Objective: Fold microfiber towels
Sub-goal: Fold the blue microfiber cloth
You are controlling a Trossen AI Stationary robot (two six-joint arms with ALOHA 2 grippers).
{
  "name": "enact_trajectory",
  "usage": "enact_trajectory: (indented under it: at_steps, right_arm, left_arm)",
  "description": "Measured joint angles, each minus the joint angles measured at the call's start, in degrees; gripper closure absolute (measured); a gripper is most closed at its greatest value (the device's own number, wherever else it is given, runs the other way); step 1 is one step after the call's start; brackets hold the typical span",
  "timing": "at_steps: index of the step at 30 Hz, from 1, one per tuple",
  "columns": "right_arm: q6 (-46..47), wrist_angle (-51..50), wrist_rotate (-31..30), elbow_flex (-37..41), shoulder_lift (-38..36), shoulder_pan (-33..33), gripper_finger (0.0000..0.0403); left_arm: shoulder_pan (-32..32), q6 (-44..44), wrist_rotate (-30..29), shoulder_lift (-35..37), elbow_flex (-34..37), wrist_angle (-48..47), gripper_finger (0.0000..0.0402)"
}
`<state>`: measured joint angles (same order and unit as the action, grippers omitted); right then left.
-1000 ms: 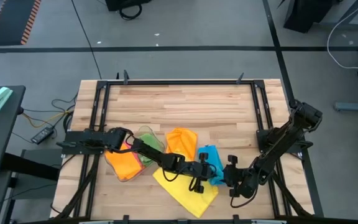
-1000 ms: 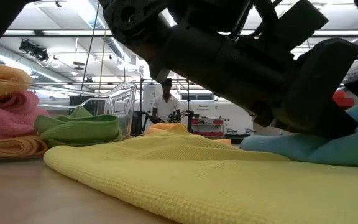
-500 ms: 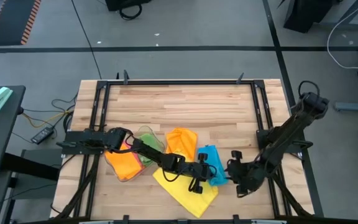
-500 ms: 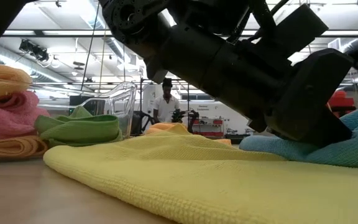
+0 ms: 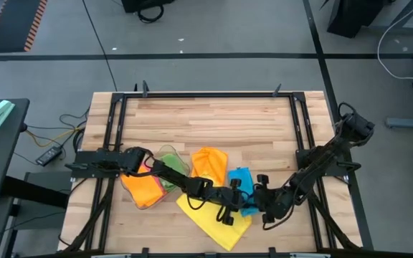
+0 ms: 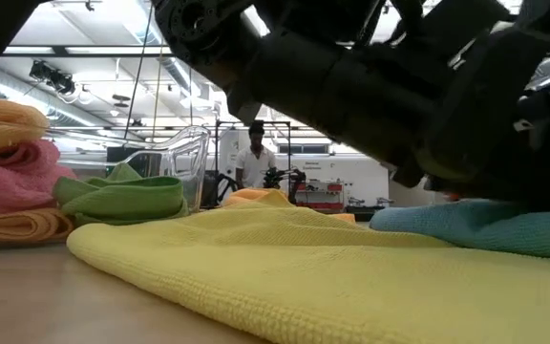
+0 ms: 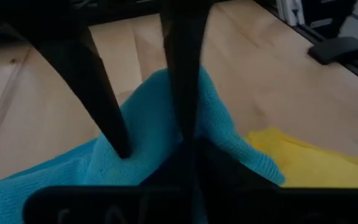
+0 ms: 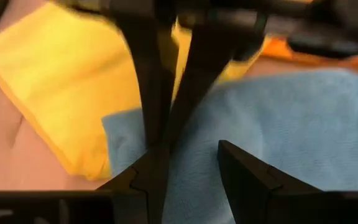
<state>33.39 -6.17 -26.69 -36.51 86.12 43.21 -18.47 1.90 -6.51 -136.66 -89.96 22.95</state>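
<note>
- The blue towel (image 5: 244, 192) is lying at about 5 o'clock from the table's middle, its long axis running roughly 12 to 6, and it is partly overlapping the yellow towel (image 5: 210, 218) spread toward 6 o'clock
- The left gripper (image 5: 232, 195) is sitting on the blue towel's 9 o'clock edge; in the left wrist view its fingers (image 7: 107, 106) are shut together on the blue cloth, so it is judged to be pinching that towel
- The right gripper (image 5: 264, 204) is meeting the same towel from its 4 o'clock side, just beside the left one; its fingers (image 8: 247, 171) are standing apart over the blue cloth, and whether they are gripping it cannot be told
- Both arms are about equally near, one on each side of the towel, so the coming fold is likely turning on drawing one edge across the long axis toward the other
- An orange towel (image 5: 209, 166) is lying at 11 o'clock from the blue one, touching it or nearly so
- Further toward 9 o'clock, a clear tray (image 5: 169, 159) is holding a green towel (image 6: 127, 196), with an orange and pink stack (image 5: 143, 185) beside it
- The wooden table (image 5: 214, 122) is bare across its far half toward 12 o'clock
- In the room beyond, a person (image 6: 254, 162) is standing well away, under rows of ceiling lights
</note>
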Motion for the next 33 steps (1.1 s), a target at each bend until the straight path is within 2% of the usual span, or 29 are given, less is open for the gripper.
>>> enact_trajectory:
  at_steps: [5,12,18,22,26,33]
  right_arm:
    - [2.4,-1.5,3.3,0.0,0.5,1.2,0.0256]
    - [4.6,-5.3,4.3,0.0,1.3,2.1,0.0256]
    - [2.8,-4.5,3.8,-0.2,6.5,1.3,0.0256]
    - [1.9,-4.2,4.1,-0.2,6.1,0.4,0.0256]
    - [1.1,-6.9,2.9,0.1,1.7,0.3,0.0256]
    - [1.9,-9.5,0.4,0.1,-5.7,0.3,0.0256]
  left_arm:
    - [-0.2,2.2,2.2,1.8,-0.1,-2.6,0.0379]
    - [0.0,3.7,3.1,3.5,0.0,-6.2,0.0389]
    - [0.3,3.9,3.3,3.6,0.0,-6.7,0.0377]
    - [-0.1,6.3,3.7,3.6,0.0,-6.6,0.0367]
    - [-1.2,9.7,3.7,3.6,0.0,-6.9,0.0337]
    - [-3.0,19.6,1.6,3.6,0.0,-7.1,0.0246]
